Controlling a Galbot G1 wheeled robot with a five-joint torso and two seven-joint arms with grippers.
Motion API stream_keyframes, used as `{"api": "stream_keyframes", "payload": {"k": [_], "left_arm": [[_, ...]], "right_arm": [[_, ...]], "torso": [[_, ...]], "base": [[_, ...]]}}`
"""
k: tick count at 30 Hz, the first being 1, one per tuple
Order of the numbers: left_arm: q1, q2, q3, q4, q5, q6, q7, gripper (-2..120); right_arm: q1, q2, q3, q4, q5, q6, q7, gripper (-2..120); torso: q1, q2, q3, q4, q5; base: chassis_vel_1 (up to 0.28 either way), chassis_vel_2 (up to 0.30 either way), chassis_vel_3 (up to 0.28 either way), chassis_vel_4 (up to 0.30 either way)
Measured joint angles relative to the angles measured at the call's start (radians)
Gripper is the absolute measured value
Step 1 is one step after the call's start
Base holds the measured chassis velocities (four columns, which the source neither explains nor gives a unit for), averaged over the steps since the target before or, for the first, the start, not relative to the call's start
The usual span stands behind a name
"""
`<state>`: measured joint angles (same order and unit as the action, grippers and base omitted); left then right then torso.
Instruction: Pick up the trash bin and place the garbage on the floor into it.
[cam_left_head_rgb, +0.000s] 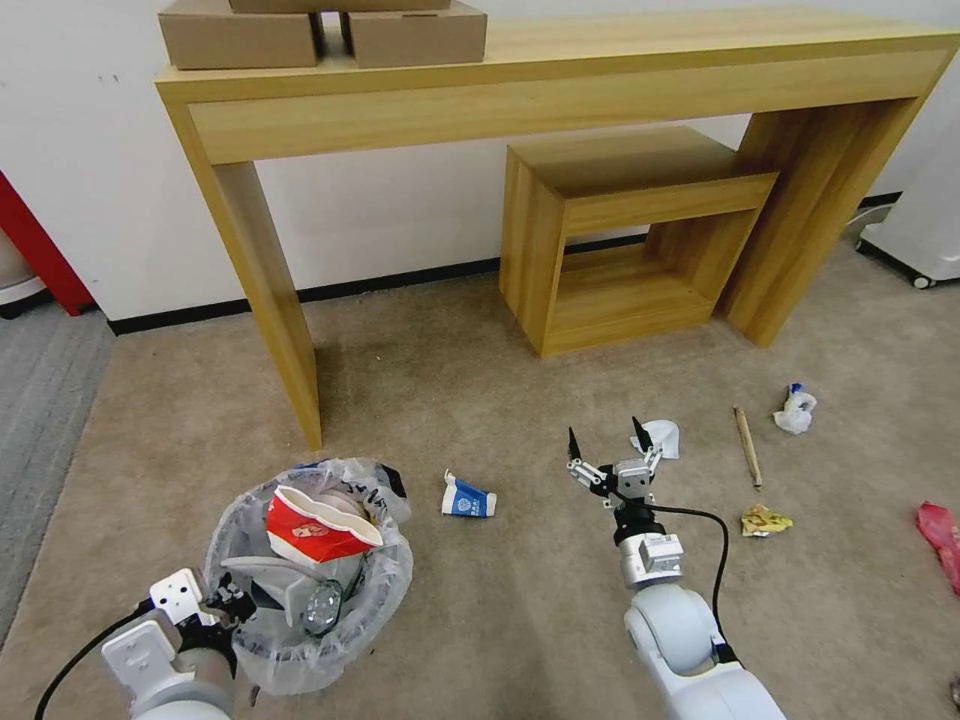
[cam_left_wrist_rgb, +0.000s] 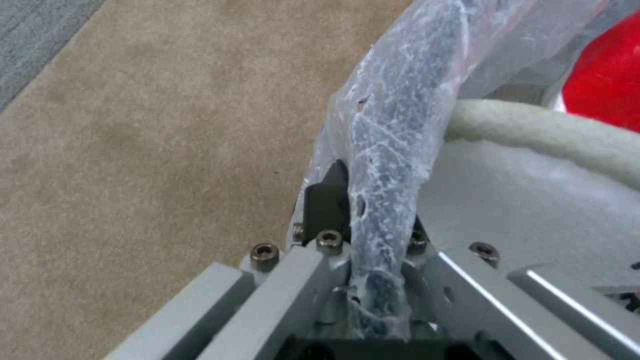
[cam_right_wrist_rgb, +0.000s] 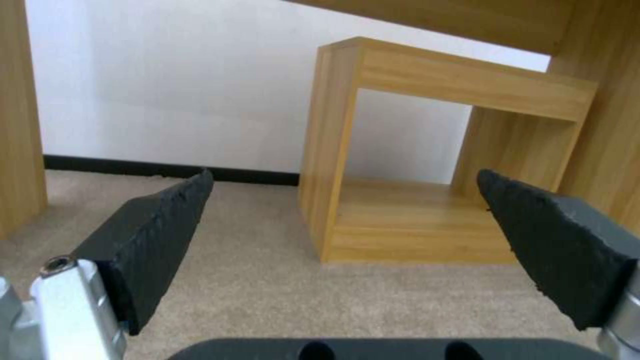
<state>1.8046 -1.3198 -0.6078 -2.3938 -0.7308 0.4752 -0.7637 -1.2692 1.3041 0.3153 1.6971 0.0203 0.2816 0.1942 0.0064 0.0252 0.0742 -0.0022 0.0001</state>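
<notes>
The trash bin (cam_left_head_rgb: 300, 655), round and lined with a whitish bag, is at lower left of the head view. It holds a red paper cup (cam_left_head_rgb: 318, 530), a white slipper (cam_left_head_rgb: 265, 580) and a clear bottle (cam_left_head_rgb: 322, 607). My left gripper (cam_left_head_rgb: 235, 600) is shut on its bagged rim (cam_left_wrist_rgb: 390, 150), one finger (cam_left_wrist_rgb: 327, 200) outside the rim. My right gripper (cam_left_head_rgb: 607, 447) hangs open over the carpet with nothing between its fingers (cam_right_wrist_rgb: 153, 240). On the floor lie a blue-white carton (cam_left_head_rgb: 467, 498), a tissue wad (cam_left_head_rgb: 662, 437) by the right gripper, a wooden stick (cam_left_head_rgb: 747, 446), another wad (cam_left_head_rgb: 795, 409), a yellow wrapper (cam_left_head_rgb: 764, 520) and a red wrapper (cam_left_head_rgb: 940, 532).
A long wooden console table (cam_left_head_rgb: 600, 90) stands against the wall with cardboard boxes (cam_left_head_rgb: 240, 38) on top. A wooden cube stool (cam_left_head_rgb: 620, 240) sits beneath it, ahead of the right gripper (cam_right_wrist_rgb: 343, 175). A white wheeled unit (cam_left_head_rgb: 925, 230) is at far right.
</notes>
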Motion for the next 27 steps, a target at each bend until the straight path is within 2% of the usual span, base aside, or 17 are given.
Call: {"api": "stream_keyframes", "payload": {"k": [12,27], "left_arm": [[0.008,-0.013,0.011,-0.001,0.02,0.0,0.004,0],[0.009,-0.001,0.017,0.002,0.02,-0.003,0.008,0]], "right_arm": [[-0.024,0.006,0.025,0.002,0.002,0.065,-0.021,100],[-0.016,0.015,0.021,-0.01,0.009,0.087,-0.041,100]], "torso": [[0.0,0.0,0.0,0.0001,0.0],[0.0,0.0,0.0,0.0,0.0]], "base": [[0.0,0.0,0.0,0.0],[0.0,0.0,0.0,0.0]]}}
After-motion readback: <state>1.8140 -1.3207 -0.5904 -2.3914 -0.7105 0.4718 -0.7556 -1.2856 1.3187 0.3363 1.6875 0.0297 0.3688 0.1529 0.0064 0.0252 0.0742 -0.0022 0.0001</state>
